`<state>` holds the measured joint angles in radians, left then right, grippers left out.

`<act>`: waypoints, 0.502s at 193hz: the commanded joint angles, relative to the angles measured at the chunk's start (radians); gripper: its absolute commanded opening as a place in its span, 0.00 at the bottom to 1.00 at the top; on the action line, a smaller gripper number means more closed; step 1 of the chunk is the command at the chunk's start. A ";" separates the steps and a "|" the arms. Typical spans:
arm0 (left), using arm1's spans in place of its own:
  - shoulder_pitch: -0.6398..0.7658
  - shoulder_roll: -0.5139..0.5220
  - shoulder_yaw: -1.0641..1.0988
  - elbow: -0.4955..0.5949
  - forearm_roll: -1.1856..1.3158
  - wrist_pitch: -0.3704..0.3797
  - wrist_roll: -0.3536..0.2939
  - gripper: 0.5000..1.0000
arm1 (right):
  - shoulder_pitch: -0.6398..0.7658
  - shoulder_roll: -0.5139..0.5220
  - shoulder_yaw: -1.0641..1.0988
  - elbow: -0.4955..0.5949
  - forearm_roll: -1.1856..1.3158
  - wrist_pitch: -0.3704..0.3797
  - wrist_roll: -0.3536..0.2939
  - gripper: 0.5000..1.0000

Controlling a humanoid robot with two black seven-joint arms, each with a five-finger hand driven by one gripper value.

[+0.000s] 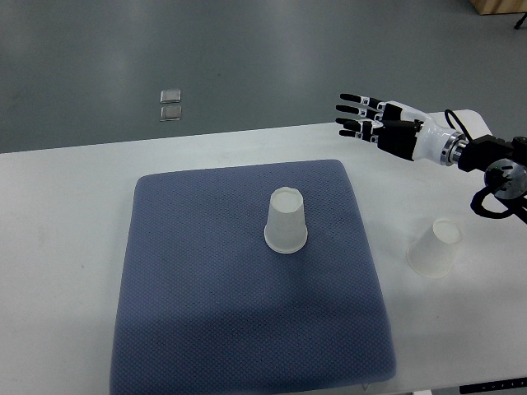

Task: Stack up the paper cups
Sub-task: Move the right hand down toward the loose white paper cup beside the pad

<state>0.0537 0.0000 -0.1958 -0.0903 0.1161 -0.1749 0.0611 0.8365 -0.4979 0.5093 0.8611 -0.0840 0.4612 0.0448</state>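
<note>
One paper cup (286,220) stands upside down on the blue mat (206,313); a second cup (434,247) sits inverted on the white surface (66,271) beside it. The right hand (372,122) hovers above, fingers spread, holding nothing.

Looks like a lab or workshop: smooth grey floor (247,49), plain white table (66,214), blue mat (206,313) as work surface.

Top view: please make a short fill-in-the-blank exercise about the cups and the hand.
1. The cup on the mat stands ____ down on the blue mat.
2. The other cup stands on the white ____, not on the mat.
3. The right hand holds ____.

Missing words: upside; table; nothing
</note>
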 commanded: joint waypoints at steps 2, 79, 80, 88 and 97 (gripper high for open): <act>0.000 0.000 -0.001 0.000 0.001 0.000 0.000 1.00 | 0.016 -0.034 -0.002 0.001 0.000 0.025 0.000 0.85; 0.000 0.000 -0.001 0.000 0.001 0.000 0.000 1.00 | 0.019 -0.180 -0.003 0.016 -0.141 0.085 0.003 0.85; 0.000 0.000 -0.001 0.000 0.001 0.000 0.000 1.00 | 0.019 -0.185 -0.003 0.016 -0.149 0.088 0.003 0.85; 0.000 0.000 -0.001 0.000 0.001 0.000 0.000 1.00 | 0.023 -0.202 -0.003 0.016 -0.178 0.094 0.004 0.85; 0.000 0.000 0.001 0.000 0.001 0.000 0.000 1.00 | 0.024 -0.220 -0.003 0.018 -0.215 0.103 0.006 0.85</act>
<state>0.0537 0.0000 -0.1962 -0.0905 0.1166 -0.1749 0.0614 0.8552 -0.6784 0.5057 0.8768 -0.2292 0.5464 0.0480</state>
